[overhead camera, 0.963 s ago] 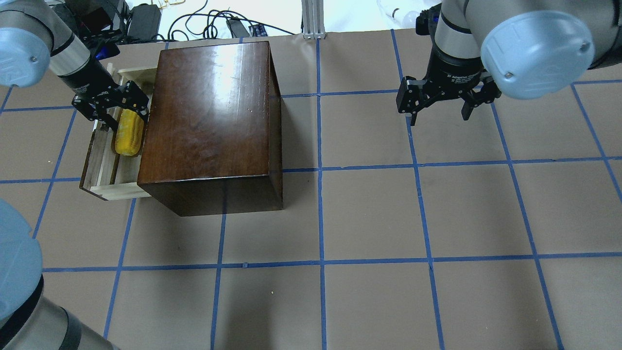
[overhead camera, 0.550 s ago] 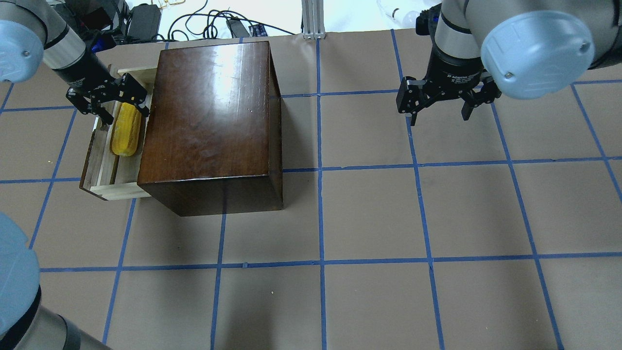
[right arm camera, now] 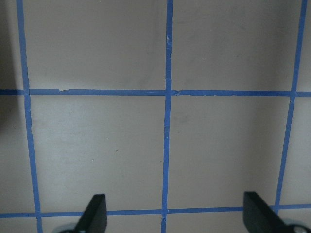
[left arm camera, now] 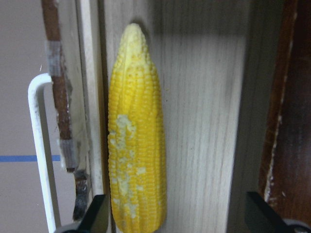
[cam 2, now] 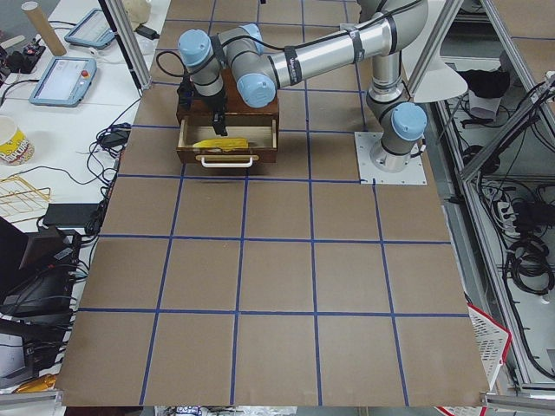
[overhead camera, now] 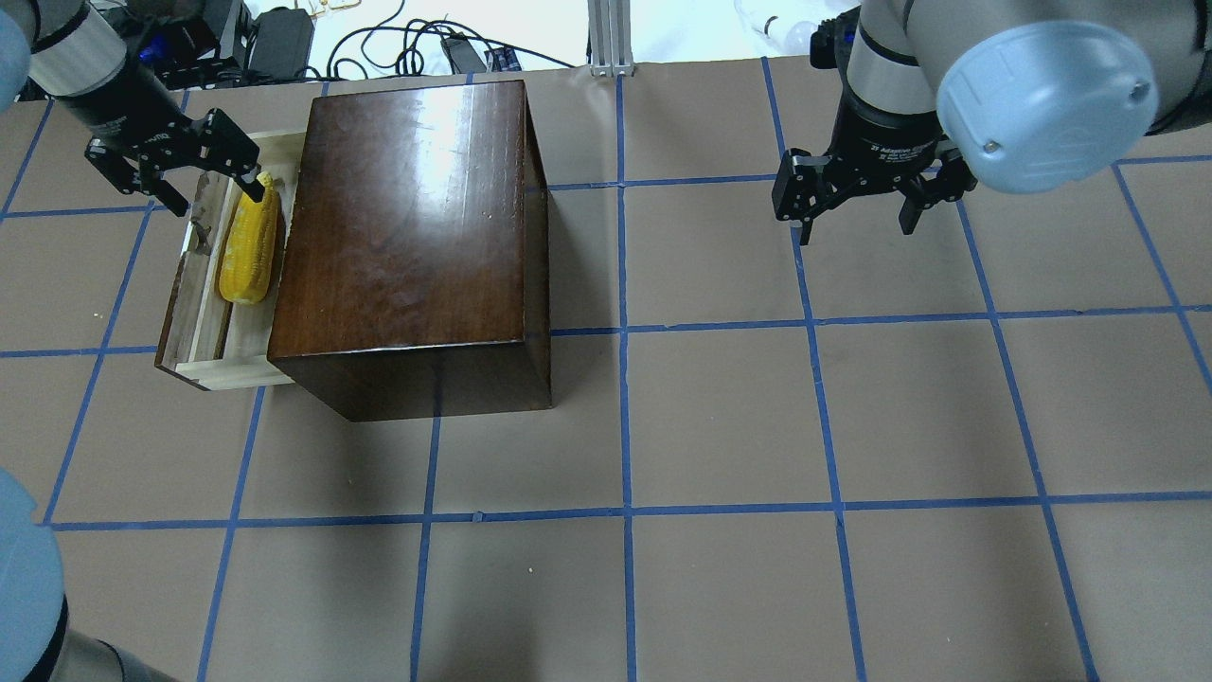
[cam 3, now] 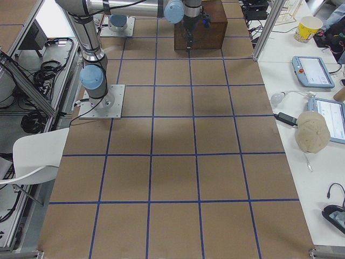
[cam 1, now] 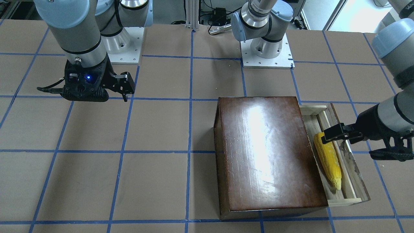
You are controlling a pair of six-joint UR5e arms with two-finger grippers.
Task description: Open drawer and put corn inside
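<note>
Overhead view: the corn [overhead camera: 248,248] lies lengthwise in the pulled-out drawer [overhead camera: 194,284] beside the box [overhead camera: 407,218], and the left hand [overhead camera: 210,185] hangs over it spread wide, holding nothing, so I judge the drop-off done. Left wrist view: the cob rests flat on the pale floor, along the wall on the handle [left arm camera: 38,145] side. Right wrist view: the right hand [right arm camera: 175,213] gapes wide over the table [right arm camera: 97,145], gripping nothing, probably just waiting.
</note>
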